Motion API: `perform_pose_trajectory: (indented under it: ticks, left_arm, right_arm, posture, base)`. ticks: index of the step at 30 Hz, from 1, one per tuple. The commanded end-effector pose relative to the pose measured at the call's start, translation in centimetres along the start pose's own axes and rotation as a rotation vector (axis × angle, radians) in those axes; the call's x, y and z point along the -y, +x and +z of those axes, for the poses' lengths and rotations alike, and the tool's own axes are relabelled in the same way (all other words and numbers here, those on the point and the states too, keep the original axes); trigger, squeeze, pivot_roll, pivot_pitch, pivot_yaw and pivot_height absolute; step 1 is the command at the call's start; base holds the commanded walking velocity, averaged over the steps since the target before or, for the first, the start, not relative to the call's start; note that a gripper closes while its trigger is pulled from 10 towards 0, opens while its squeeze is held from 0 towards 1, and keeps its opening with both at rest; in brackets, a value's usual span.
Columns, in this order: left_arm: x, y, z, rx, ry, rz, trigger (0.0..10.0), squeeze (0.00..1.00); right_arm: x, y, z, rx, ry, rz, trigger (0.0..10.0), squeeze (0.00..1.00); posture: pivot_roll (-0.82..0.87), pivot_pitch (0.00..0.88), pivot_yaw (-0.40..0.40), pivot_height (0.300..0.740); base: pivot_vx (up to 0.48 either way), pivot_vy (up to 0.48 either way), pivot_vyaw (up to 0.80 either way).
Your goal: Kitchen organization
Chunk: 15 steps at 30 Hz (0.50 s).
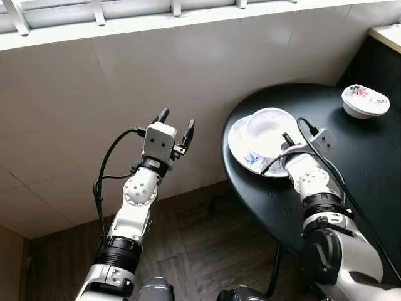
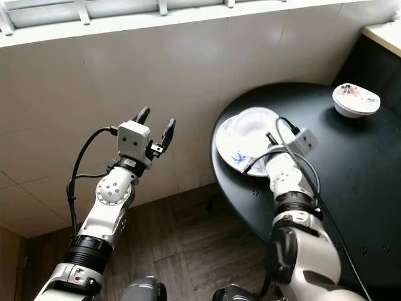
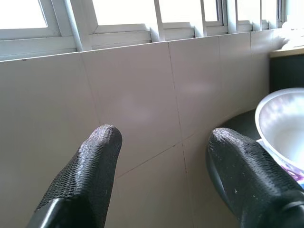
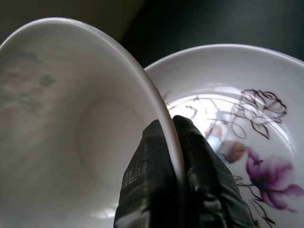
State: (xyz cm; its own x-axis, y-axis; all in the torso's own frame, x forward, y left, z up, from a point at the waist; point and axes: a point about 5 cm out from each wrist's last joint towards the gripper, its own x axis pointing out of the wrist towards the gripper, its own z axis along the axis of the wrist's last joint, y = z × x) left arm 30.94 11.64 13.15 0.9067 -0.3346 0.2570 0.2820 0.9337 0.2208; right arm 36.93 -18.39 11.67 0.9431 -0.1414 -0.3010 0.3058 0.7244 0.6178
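Over the round black table (image 1: 369, 182) a white bowl (image 1: 270, 127) is held just above a white flowered plate (image 1: 245, 150) near the table's left edge. My right gripper (image 1: 289, 142) is shut on the bowl's rim; the right wrist view has one black finger inside the bowl (image 4: 95, 137) and one outside over the plate (image 4: 247, 123). A second white bowl (image 1: 364, 100) with a flower pattern stands at the table's far right. My left gripper (image 1: 175, 125) is raised off to the left of the table before the tiled wall, open and empty, its fingertips (image 3: 102, 142) well apart.
A beige tiled wall (image 1: 94, 94) with a white window frame (image 1: 94, 15) runs behind. Dark wooden floor (image 1: 207, 251) lies below. The corner of a dark cabinet with a pale top (image 1: 385, 44) rises at the far right behind the table.
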Motion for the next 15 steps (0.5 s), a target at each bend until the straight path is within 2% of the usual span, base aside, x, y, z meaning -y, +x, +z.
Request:
perform_pose_trajectory:
  ticks: [1,2,4,8,11,13,15]
  left_arm:
    - [0.2,0.0,-0.2,-0.014,0.003,-0.009,10.0,0.0]
    - [0.2,0.0,-0.2,-0.014,0.003,-0.009,10.0,0.0]
    - [0.2,0.1,-0.2,-0.014,0.005,-0.008,10.0,0.0]
    - [0.1,0.1,-0.2,-0.013,0.006,-0.006,10.0,0.0]
    - [0.1,0.1,-0.1,-0.008,0.003,-0.004,10.0,0.0]
    - [0.0,0.1,-0.1,-0.004,0.0,-0.003,10.0,0.0]
    - [0.0,0.1,0.0,-0.004,-0.002,-0.003,10.0,0.0]
  right_arm:
    - [-1.4,-0.3,1.5,0.095,-0.054,0.078,0.0,0.0]
    - [-1.4,-0.3,1.5,0.095,-0.054,0.078,0.0,0.0]
    - [-2.5,-0.9,2.5,0.193,-0.122,0.151,0.0,0.0]
    - [-3.6,-1.6,3.2,0.269,-0.155,0.232,0.0,0.0]
    - [-4.6,-2.6,3.3,0.309,-0.199,0.309,0.0,0.0]
    - [-5.5,-3.5,2.8,0.331,-0.283,0.386,0.0,0.0]
    - [-6.1,-4.0,2.5,0.342,-0.318,0.439,0.0,0.0]
  posture:
    - [0.18,0.0,-0.066,0.74]
    - [0.18,0.0,-0.066,0.74]
    - [0.18,0.0,-0.066,0.74]
    - [0.18,0.0,-0.066,0.74]
    - [0.18,0.0,-0.066,0.74]
    - [0.17,0.0,-0.066,0.74]
    - [0.17,0.0,-0.065,0.74]
  base:
    - [0.0,0.0,0.0]
    - [0.0,0.0,0.0]
    - [0.0,0.0,0.0]
    - [0.0,0.0,0.49]
    - [0.0,0.0,0.8]
    - [0.0,0.0,0.8]
    - [0.0,0.0,0.8]
